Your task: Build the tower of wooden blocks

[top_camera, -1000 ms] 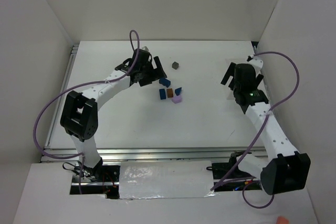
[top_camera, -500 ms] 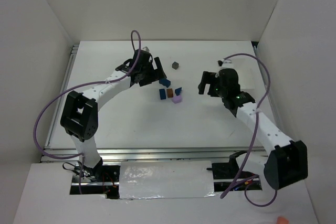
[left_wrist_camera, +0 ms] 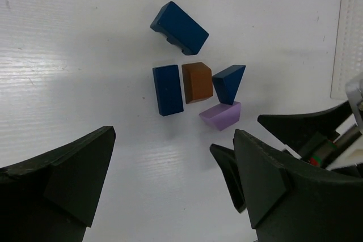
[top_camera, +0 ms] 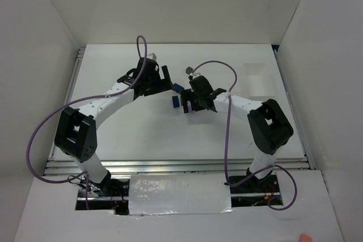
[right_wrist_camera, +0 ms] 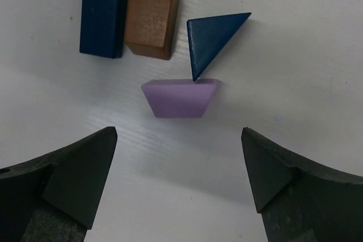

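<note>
No tower stands; the wood blocks lie flat in a loose cluster. In the right wrist view, a lavender trapezoid [right_wrist_camera: 179, 98] lies just ahead of my open right gripper [right_wrist_camera: 178, 140]. Behind it are a blue triangle [right_wrist_camera: 212, 35], a brown-orange block [right_wrist_camera: 149, 21] and a blue bar [right_wrist_camera: 102, 12]. The left wrist view shows the same lavender [left_wrist_camera: 220, 115], triangle [left_wrist_camera: 229, 82], brown-orange [left_wrist_camera: 197, 82] and bar [left_wrist_camera: 168, 89], plus another blue block [left_wrist_camera: 179, 20]. My left gripper [left_wrist_camera: 173, 140] is open and empty. From above, the left gripper [top_camera: 164, 80] and right gripper [top_camera: 190, 105] flank the cluster [top_camera: 175, 101].
The right gripper's dark fingers [left_wrist_camera: 300, 126] reach into the left wrist view next to the lavender block. White walls close off the table's back and both sides. A perforated white strip [left_wrist_camera: 347, 43] lies at the right edge of the left wrist view.
My right arm has swung from the table's right side leftward to the blocks and now hovers over the lavender one. My left gripper has shifted slightly away from the cluster.
</note>
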Motion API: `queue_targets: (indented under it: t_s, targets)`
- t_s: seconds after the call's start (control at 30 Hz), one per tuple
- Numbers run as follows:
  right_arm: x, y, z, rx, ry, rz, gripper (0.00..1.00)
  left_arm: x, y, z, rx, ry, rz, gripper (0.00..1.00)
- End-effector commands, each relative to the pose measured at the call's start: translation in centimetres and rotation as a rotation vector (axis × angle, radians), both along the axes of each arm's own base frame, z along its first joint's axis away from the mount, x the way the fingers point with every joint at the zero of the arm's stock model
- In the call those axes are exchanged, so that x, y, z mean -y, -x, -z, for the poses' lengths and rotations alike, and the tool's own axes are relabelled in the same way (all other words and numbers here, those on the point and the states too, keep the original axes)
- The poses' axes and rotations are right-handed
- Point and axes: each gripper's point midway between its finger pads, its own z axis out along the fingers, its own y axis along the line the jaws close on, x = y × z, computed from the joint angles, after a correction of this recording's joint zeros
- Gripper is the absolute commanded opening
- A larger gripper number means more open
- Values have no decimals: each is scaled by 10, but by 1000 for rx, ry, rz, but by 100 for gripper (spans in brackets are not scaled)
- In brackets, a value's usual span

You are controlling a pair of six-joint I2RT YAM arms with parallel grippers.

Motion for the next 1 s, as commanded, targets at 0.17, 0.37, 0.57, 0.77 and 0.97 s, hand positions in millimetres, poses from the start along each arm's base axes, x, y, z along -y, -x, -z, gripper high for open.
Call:
queue_targets:
  t_s: [0.17,0.37,0.57,0.77,0.97]
  targets:
    - [-6,-23,13,-19,76,38,95,-43,-10,-10,66,-16,-55,99]
    - [-11,-29,26,-51,116,20,87,-55,-11,-7,71,-12,-63,99]
    - [-11,-31,29,-54,137,28,73,-64,-11,-9,79,-27,-82,99]
    - [-17,-28,31,-67,132,27,50,-68,-8,-13,89,-24,-90,99]
    - [-14,-26,16,-43,144,-1,38,-71,-4,-21,111,-20,-86,99]
